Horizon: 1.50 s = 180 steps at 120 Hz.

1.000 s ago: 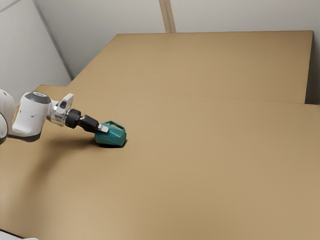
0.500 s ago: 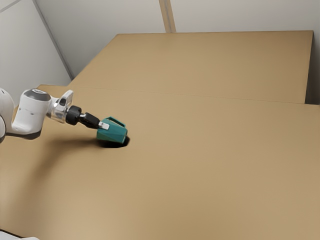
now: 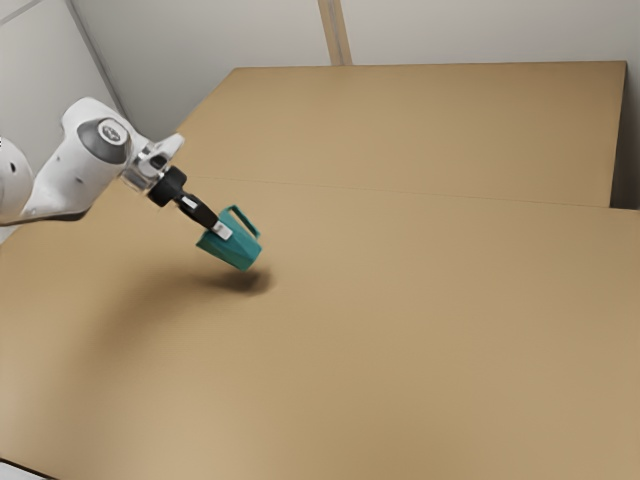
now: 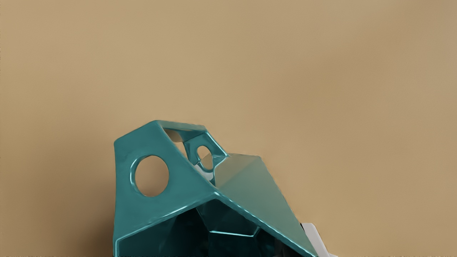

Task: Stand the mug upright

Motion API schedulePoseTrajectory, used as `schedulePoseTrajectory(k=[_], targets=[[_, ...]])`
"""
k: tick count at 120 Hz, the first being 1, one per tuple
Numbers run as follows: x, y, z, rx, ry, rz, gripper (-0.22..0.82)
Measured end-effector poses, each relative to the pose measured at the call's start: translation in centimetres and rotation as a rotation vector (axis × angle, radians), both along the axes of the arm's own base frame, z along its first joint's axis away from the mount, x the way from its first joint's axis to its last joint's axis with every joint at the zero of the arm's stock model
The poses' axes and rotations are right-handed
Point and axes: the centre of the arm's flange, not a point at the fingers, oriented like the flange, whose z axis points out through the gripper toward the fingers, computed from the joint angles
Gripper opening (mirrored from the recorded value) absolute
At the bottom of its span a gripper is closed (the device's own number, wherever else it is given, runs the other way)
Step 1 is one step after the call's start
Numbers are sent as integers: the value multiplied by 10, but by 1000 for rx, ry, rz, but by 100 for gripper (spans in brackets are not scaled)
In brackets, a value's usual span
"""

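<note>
Arm [image 3: 85,165]: one, slanting down from exterior view's left
Gripper [image 3: 221,231]: one, angled downward, pinching the mug [image 3: 238,252]
Mug: one, tilted, aloft left of centre

teal faceted mug with an angular handle [image 3: 235,252]: lifted clear of the light brown wooden counter [image 3: 420,320], having lain on it a second ago; it has also shifted slightly toward the exterior view's right.
mug's tilt: steeper than before, handle side swung further toward the exterior view's right.
shadow [image 3: 245,282]: now apart from the mug.
black two-finger end effector [image 3: 221,232]: raised with the mug, slanting down more steeply.
white arm [image 3: 75,175]: higher.
</note>
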Motion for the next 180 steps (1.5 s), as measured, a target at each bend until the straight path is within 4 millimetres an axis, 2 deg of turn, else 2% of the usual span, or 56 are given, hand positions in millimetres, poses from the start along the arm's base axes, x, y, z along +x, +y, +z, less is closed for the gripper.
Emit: schedulePoseTrajectory(k=[20, 40, 74, 121, 146, 180], targets=[[1, -37, 14, 203, 16, -35, -18], [-11, -82, 22, 356, 12, -39, -18], [-35, -118, 20, 509, -1, 65, -18], [-67, -138, 7, 563, 41, 223, -18], [-76, -146, -6, 565, 86, 270, -18], [-82, -144, -14, 558, 166, 325, -18]])
